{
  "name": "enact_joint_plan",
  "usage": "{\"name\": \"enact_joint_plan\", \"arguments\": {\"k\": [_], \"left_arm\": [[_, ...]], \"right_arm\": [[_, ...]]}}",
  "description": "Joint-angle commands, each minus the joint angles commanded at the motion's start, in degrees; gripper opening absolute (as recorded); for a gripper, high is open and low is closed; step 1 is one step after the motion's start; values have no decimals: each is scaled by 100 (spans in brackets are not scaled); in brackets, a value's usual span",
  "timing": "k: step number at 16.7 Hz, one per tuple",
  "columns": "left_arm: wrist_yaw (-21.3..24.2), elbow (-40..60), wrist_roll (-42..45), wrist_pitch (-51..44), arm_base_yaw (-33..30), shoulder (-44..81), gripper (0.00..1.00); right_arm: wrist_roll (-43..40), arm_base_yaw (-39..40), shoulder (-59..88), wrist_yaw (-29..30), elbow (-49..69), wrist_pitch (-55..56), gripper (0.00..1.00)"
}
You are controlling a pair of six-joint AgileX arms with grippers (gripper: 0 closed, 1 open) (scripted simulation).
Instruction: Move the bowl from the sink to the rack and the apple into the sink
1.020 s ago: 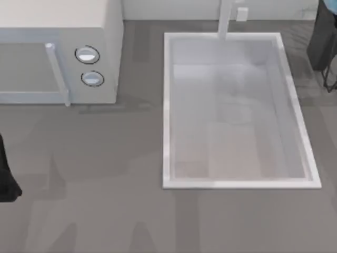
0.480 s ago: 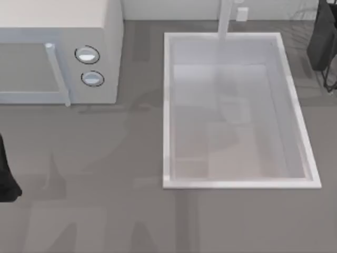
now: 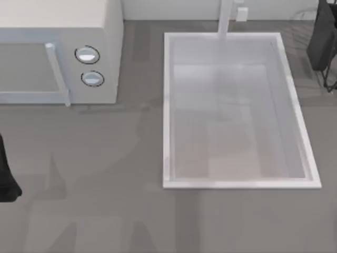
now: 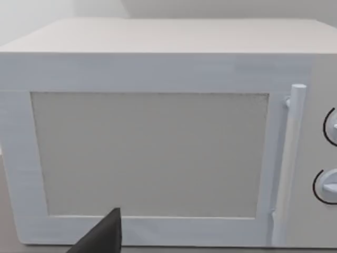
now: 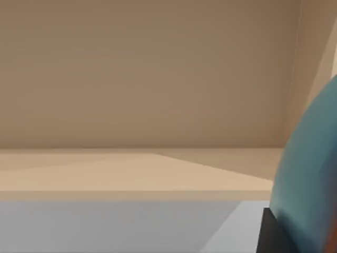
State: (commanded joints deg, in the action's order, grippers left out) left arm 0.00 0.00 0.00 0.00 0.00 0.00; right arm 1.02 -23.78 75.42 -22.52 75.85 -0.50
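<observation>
Sink (image 3: 167,105) empty at frame centre-right; bowl (image 5: 310,174) close against right jaws, lower right edge of the right wrist view, likely clamped, uncertain. Left jaws unclear.

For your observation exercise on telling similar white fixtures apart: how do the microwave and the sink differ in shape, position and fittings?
The microwave is a closed box standing on the counter at the top view's left; the sink is an open rectangular basin at its right. The microwave has two round knobs and a bar handle; the sink has a raised rim and a faucet post. The sink covers more of the counter. Both are white.
</observation>
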Motion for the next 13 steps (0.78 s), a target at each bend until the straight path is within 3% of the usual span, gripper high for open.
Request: {"name": "enact_joint_plan", "arguments": {"k": [5,13], "left_arm": [[0,0,0,0,0,0,100],[0,0,0,0,0,0,100]], "right_arm": [[-28,127,782,163,-479,895,0],[-39,435,2276,525,-1521,4168,0]]}}
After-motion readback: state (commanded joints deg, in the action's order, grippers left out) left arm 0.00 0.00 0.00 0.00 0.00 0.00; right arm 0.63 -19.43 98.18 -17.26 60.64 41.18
